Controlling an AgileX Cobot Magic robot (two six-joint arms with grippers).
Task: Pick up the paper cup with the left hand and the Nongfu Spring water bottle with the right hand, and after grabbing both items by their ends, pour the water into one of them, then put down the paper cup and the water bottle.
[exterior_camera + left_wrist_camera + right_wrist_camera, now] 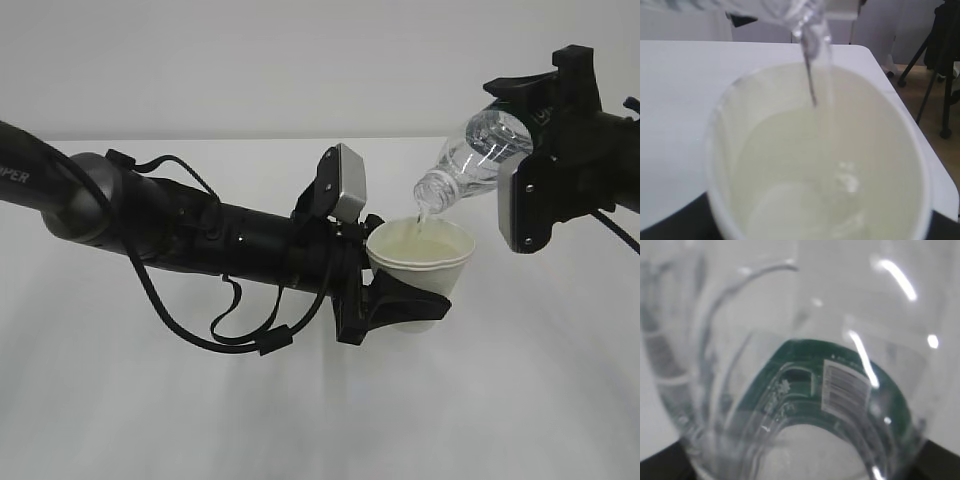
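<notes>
Held above the white counter, the paper cup sits clamped in the left end effector, upright. Over it, the right end effector grips the Nongfu Spring water bottle, tilted mouth-down. A thin stream of water falls into the cup.

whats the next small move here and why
Probably hold the tilt a little longer, then begin tipping the bottle back upright. Its mouth points down over the paper cup in the left hand, a thin stream of water runs into the cup, and water is already pooling inside. The bottle, gripped by the right hand, appears to hold some water.
</notes>
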